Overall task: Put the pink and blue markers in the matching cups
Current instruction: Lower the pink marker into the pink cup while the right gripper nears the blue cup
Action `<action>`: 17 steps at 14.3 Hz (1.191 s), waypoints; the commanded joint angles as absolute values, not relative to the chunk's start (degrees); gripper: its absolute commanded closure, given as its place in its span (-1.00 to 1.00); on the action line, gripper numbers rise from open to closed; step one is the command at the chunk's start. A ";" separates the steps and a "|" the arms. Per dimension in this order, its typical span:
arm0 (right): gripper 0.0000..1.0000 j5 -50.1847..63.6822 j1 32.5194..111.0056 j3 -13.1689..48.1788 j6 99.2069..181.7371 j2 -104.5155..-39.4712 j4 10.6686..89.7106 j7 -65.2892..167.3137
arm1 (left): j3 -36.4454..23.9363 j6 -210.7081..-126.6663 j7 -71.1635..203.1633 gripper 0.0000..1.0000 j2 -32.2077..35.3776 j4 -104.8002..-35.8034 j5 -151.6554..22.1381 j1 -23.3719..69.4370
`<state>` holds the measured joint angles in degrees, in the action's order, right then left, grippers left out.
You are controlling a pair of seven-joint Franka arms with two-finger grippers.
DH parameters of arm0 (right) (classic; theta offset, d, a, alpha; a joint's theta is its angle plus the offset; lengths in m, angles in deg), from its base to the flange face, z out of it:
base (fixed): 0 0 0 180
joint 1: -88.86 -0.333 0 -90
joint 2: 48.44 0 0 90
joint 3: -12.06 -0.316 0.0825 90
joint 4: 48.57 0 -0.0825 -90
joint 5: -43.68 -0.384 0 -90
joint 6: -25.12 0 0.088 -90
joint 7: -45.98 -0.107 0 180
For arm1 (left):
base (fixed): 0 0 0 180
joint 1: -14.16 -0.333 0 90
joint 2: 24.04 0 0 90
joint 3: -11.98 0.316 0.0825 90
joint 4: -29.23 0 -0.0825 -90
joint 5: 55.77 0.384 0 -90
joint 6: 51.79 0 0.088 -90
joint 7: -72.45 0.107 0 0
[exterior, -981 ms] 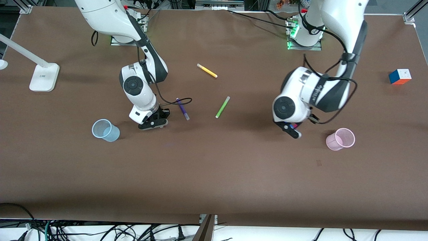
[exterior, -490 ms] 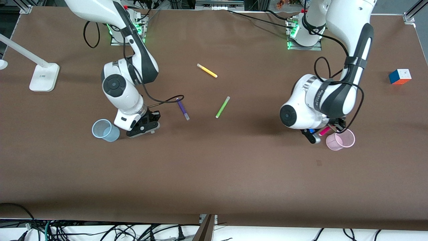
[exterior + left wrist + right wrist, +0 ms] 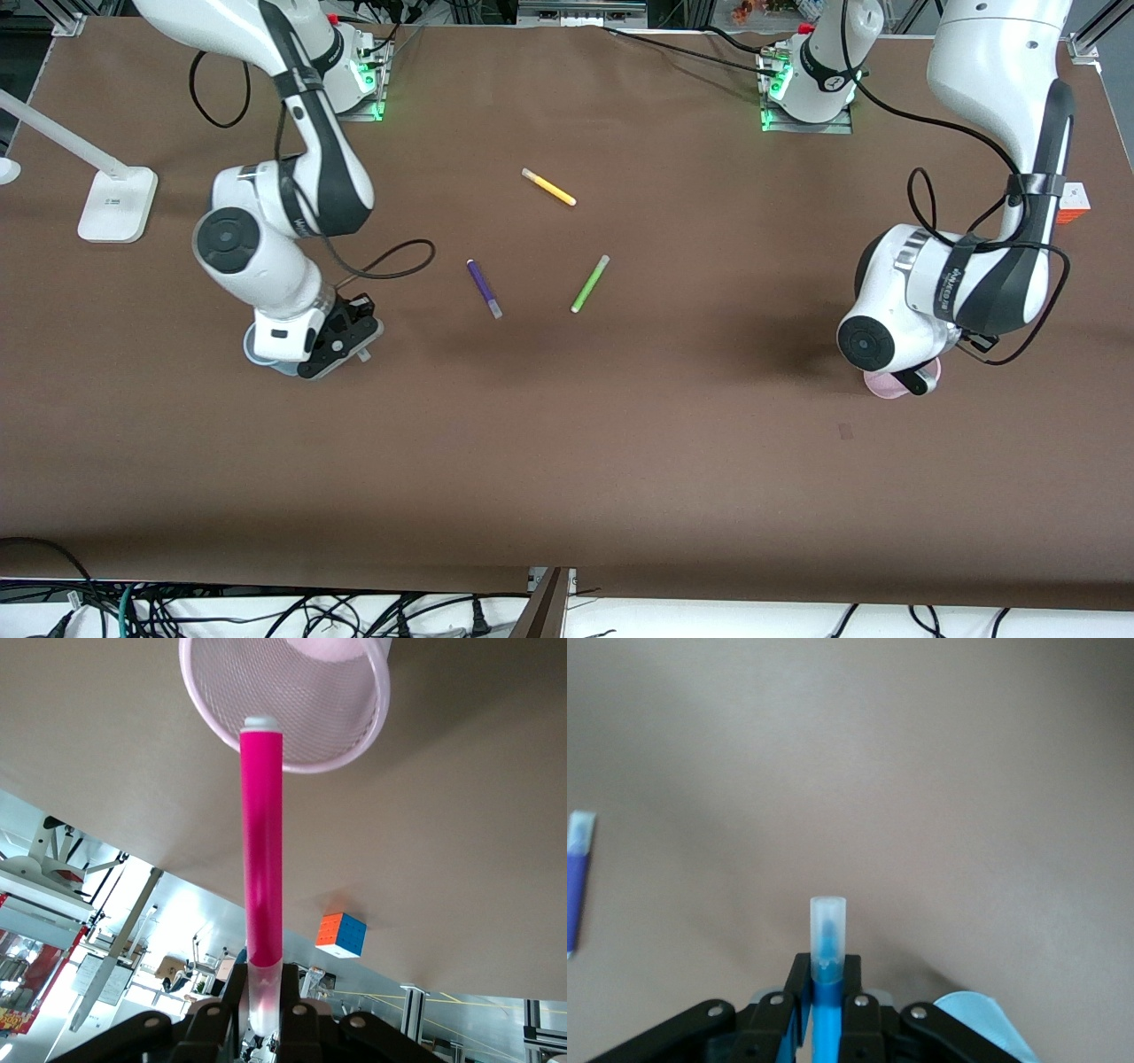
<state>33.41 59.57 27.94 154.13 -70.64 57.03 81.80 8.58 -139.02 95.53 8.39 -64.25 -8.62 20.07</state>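
Note:
My left gripper [image 3: 264,981] is shut on the pale end of the pink marker [image 3: 263,842]. The marker's other tip points into the mouth of the pale pink cup [image 3: 341,722]. In the front view this gripper [image 3: 917,383] is over the pink cup [image 3: 884,386] and hides most of it. My right gripper [image 3: 828,979] is shut on the blue marker [image 3: 828,935], whose clear end sticks out. The edge of the pale blue cup [image 3: 979,1019] shows beside it. In the front view this gripper [image 3: 350,341] is over the edge of the blue cup [image 3: 260,358].
A dark purple marker [image 3: 484,288], a lime-green marker [image 3: 589,283] and a yellow marker [image 3: 548,187] lie mid-table. A colour cube [image 3: 1072,202] sits at the left arm's end. A white lamp base [image 3: 115,204] stands at the right arm's end.
Both arms have swung outward with their markers. The right gripper moved from near the purple marker to the blue cup. The left gripper moved from beside the pink cup to over it.

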 commanded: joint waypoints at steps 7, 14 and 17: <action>1.00 5.21 62.30 40.79 135.18 -68.21 57.16 133.38 | 7.94 -138.98 95.92 0.68 13.67 -57.43 -8.31 20.22; 1.00 -9.30 72.42 40.71 125.50 -72.95 56.99 160.39 | 7.94 -139.06 95.65 0.68 13.67 -58.31 -9.53 19.78; 1.00 -12.82 73.65 40.71 124.17 -74.54 56.90 164.62 | 7.85 -139.06 95.65 0.68 13.84 -58.30 -9.89 19.26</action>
<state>-9.54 72.56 40.99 125.76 -73.83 57.18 161.45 8.11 -139.68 95.36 13.32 -59.50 -9.01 19.79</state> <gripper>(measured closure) 0.828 0.824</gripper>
